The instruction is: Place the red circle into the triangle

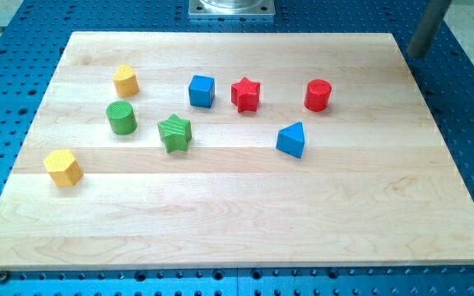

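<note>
Red circle (pixel 318 94) sits toward the board's upper right, apart from the blue triangle (pixel 291 140) just below and to its left. A push off its centre would likely roll it sideways past the triangle, or toward the red star (pixel 245 94) on its left. My tip (pixel 415 54) is moving beyond the board's (pixel 237 222) top right corner, well apart from the circle, touching and holding nothing.

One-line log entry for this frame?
red circle above-right of blue triangle, apart | my tip visible | rod at view's top right | not placed
</note>
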`<state>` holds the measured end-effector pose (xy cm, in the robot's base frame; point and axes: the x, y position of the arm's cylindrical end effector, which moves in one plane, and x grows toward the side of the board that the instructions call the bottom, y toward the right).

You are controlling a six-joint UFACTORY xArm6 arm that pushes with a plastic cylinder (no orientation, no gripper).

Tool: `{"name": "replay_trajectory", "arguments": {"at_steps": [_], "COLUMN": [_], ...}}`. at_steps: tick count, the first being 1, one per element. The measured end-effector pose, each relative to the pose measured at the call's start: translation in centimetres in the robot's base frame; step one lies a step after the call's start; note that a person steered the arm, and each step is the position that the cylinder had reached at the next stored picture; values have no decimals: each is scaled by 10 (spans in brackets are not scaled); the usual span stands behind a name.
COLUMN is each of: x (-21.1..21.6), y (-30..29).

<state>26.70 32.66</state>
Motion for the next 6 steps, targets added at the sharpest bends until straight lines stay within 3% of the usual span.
{"name": "replay_trajectory", "arguments": {"at_steps": [1, 3, 4, 5, 6], "x": [69, 77, 80, 81, 126], "y": [-23, -46, -145, -200, -205]}}
